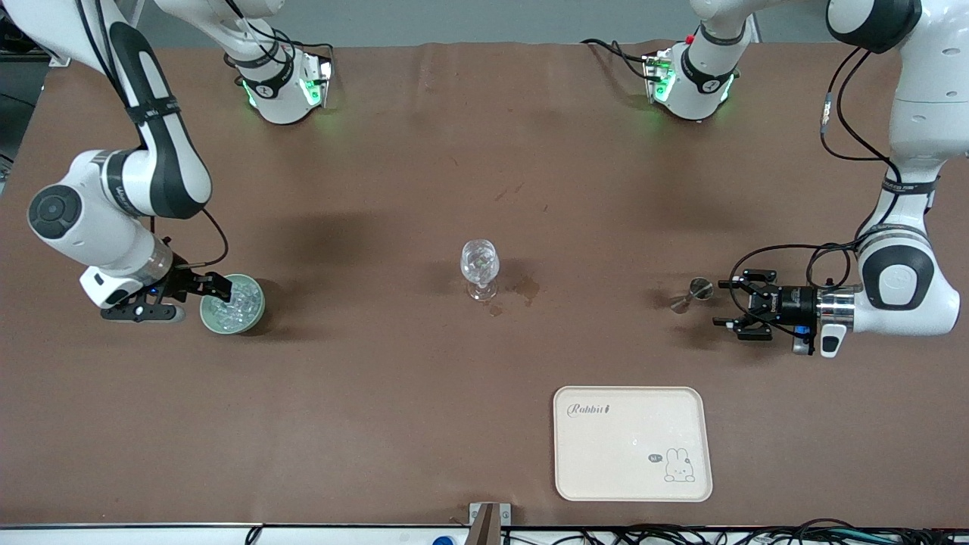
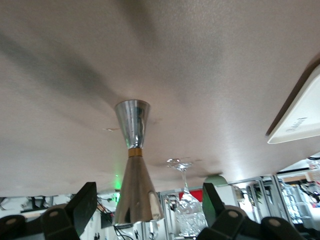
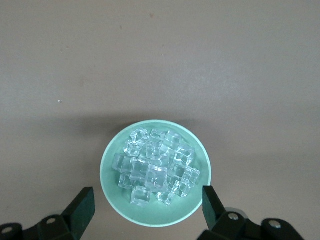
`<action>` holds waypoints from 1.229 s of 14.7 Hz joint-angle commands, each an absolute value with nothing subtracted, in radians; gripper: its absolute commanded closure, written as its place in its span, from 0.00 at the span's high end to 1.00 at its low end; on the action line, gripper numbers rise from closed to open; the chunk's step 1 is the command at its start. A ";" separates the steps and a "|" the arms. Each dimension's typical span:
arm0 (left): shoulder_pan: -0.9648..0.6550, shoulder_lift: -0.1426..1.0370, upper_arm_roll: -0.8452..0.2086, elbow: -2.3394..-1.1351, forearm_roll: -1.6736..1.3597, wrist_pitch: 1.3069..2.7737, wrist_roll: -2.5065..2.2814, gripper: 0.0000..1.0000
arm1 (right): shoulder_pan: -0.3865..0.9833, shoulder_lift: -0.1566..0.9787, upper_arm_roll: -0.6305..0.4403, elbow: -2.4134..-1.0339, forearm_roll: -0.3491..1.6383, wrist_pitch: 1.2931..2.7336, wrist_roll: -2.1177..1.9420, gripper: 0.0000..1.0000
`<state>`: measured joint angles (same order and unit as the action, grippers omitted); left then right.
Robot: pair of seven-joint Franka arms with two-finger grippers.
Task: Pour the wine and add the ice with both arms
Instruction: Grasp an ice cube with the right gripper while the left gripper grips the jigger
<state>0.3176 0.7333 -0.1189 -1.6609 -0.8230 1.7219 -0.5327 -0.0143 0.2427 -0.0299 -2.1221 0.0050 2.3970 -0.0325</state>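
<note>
Two white arms reach over the brown table, one from each end. Nearest the front camera, toward the left arm's end, lies a cream tray with a rabbit drawing. At the right arm's end sits a pale green bowl heaped with the ice; the right gripper is at the bowl's rim, jaws apart, and in the right wrist view the fingers sit about as wide apart as the bowl. A stemmed glass stands upright mid-table with clear chunks glinting in it, a small dark stain just beside its foot. Toward the left arm's end stands a steel hourglass-shaped jigger; the left gripper, turned sideways and low, has its jaws spread just beside the jigger, not touching it
</note>
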 commanded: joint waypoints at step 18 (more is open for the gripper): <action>0.322 0.831 -0.129 -1.670 -0.900 1.717 -0.545 0.69 | -0.023 0.385 -0.026 -2.137 0.015 2.496 -0.041 0.56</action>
<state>0.3250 0.8332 -0.1260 -1.6627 -0.8832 1.7221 -0.5336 -0.0180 0.3832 -0.0320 -2.1328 0.0050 2.4855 -0.0325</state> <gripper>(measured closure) 0.286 0.322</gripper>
